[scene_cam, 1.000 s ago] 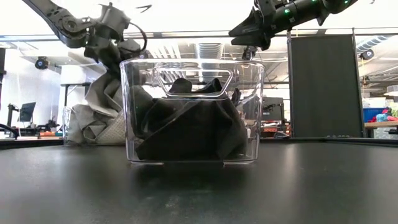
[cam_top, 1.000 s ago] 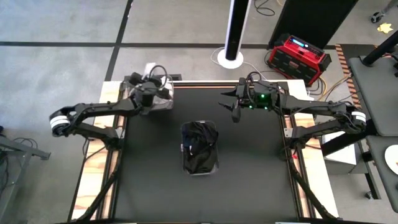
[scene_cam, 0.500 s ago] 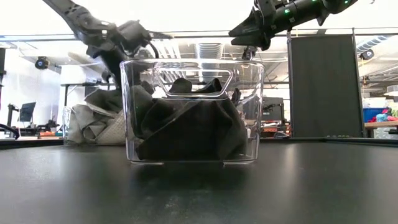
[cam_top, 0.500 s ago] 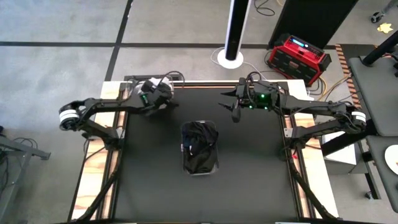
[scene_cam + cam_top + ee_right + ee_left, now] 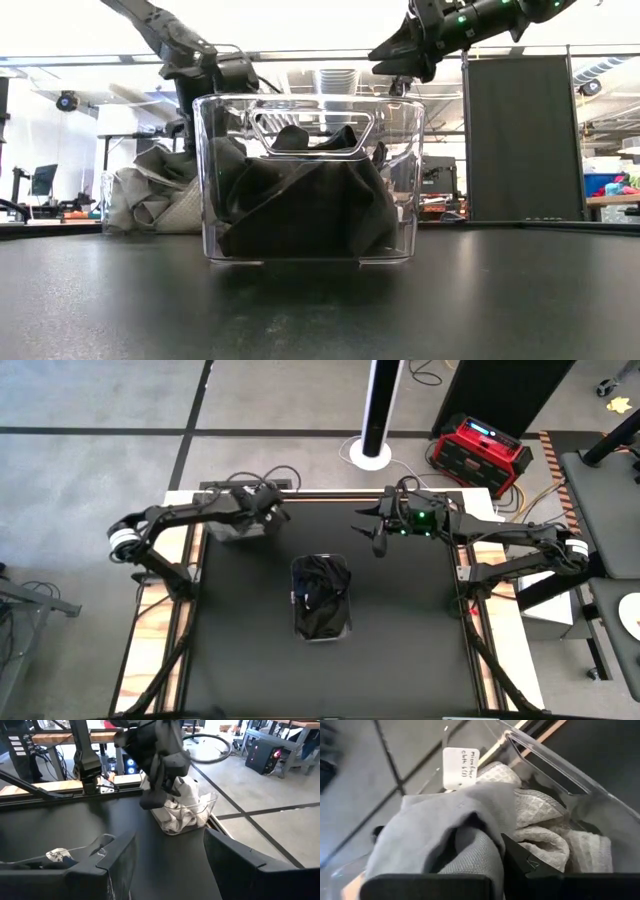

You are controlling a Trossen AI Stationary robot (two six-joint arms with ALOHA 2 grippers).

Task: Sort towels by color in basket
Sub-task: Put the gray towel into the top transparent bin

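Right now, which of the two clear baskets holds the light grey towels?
The far-left corner basket under the left gripper; the centre basket holds only dark towels.

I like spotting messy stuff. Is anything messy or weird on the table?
A little. The grey towels bulge out over their clear bin at the table's far left corner, where the left tool grips one. The dark towels sit crumpled inside the middle bin.

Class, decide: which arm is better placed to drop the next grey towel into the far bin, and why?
Left. Its pincer is over the far bin and holds a grey towel. The right pincer hangs open and empty, away from both bins.
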